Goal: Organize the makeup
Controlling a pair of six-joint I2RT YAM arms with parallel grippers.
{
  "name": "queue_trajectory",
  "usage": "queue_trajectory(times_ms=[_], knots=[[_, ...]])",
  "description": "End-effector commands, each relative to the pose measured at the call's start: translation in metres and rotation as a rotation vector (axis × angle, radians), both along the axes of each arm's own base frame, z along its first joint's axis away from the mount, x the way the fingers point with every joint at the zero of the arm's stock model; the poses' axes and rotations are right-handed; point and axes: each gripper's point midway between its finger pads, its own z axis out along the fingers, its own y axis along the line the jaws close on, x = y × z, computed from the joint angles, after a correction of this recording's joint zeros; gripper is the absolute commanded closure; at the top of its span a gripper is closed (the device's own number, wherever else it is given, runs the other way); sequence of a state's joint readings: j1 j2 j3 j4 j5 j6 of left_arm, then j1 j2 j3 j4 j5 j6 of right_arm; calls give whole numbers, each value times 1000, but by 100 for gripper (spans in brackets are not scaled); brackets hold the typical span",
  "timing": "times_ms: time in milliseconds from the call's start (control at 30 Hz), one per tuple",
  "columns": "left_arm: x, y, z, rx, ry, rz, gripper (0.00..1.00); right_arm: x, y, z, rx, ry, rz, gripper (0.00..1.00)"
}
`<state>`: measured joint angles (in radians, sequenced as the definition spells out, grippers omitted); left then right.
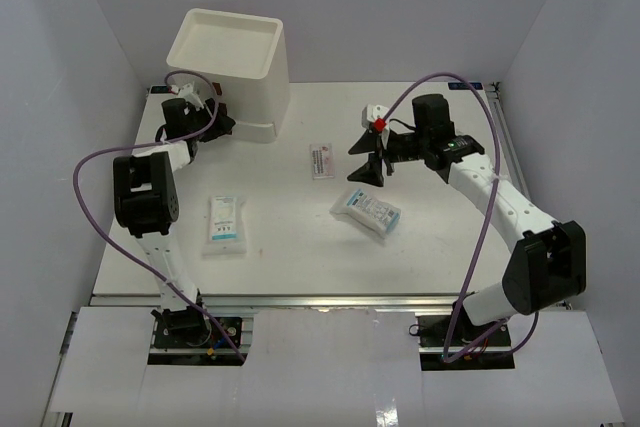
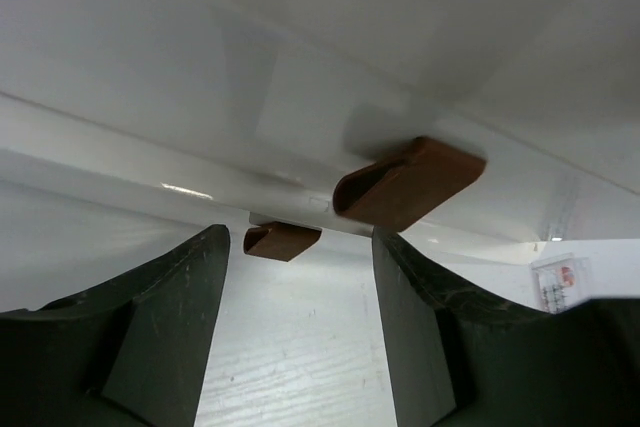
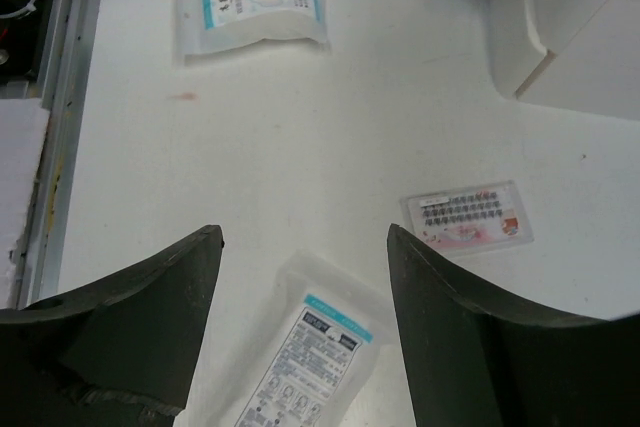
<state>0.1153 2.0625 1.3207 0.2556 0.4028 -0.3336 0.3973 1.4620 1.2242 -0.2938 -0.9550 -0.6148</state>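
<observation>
Two flat white-blue sachets lie on the table, one at the left and one in the middle. A small pink-white packet lies beyond them. My right gripper hovers open over the middle sachet, which shows between its fingers with nothing gripped; the packet lies just to the left. My left gripper is at the base of the white drawer box. It is open, facing the box front, with a brown handle just past its right fingertip and a second handle lower down.
The drawer box stands at the back left, closed at the top, with a raised rim. White walls enclose the table on three sides. A metal rail runs along the near edge. The left sachet shows far off in the right wrist view.
</observation>
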Motion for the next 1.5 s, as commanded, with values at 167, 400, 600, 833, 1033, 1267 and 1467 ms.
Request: queue_trajectory(times_ms=[167, 400, 600, 833, 1033, 1267, 1467], knots=[[6, 1, -6, 131, -35, -26, 45, -30, -21, 2, 84, -19, 52, 27], [-13, -6, 4, 148, -91, -70, 41, -33, -21, -5, 93, 7, 60, 27], [-27, -5, -3, 163, -104, -67, 31, -35, -22, -7, 99, 16, 65, 27], [-7, -1, 0, 167, -122, -44, 32, -37, -23, -6, 105, 15, 69, 27], [13, 1, 7, 185, -161, 1, 36, -37, -24, -8, 105, 16, 67, 27], [25, -4, 10, 181, -176, 4, 52, -36, -25, -11, 104, 23, 65, 27], [19, -10, 6, 169, -163, -25, 67, -36, -26, -11, 105, 24, 63, 27]])
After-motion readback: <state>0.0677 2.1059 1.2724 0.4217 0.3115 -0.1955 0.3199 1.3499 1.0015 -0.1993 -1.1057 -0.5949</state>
